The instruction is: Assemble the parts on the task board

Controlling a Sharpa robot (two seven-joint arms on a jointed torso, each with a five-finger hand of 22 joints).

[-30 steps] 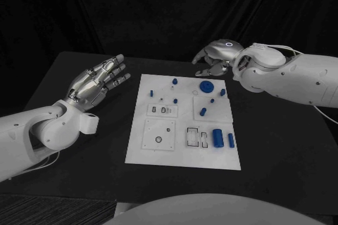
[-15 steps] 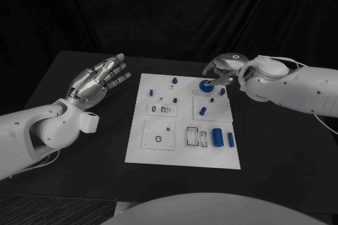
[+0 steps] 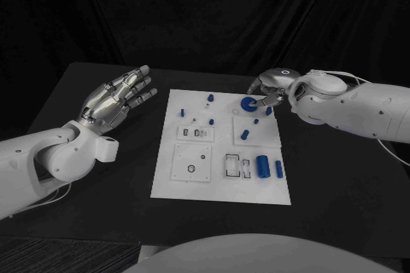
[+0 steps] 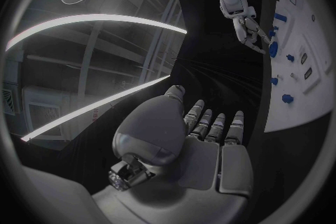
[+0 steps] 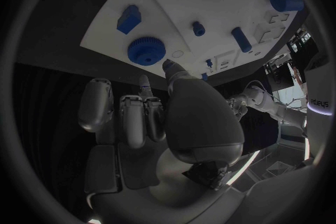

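The white task board (image 3: 192,187) lies mid-table with several small blue parts on it. A round blue gear (image 3: 249,104) sits near the board's far right corner, also seen as a toothed disc (image 5: 146,50). My right hand (image 3: 266,89) hovers at the gear's far side. Its fingers (image 5: 129,109) are curled, the thumb tip (image 5: 171,68) is just beside the gear, and nothing lies between them. Contact with the gear cannot be told. My left hand (image 3: 115,100) is raised left of the board, flat and holding nothing, its fingers (image 4: 213,126) stretched out.
Near the gear lie a blue block (image 5: 129,18), a small peg (image 5: 199,28) and a short rod (image 5: 241,39). A thick blue cylinder (image 3: 263,166) and a slim one (image 3: 279,169) lie at the board's right side beside rectangular slots. Black table surrounds the board.
My right hand has come down from beyond the board's far edge to the blue gear, then shifted slightly closer. The left hand has stayed where it was.
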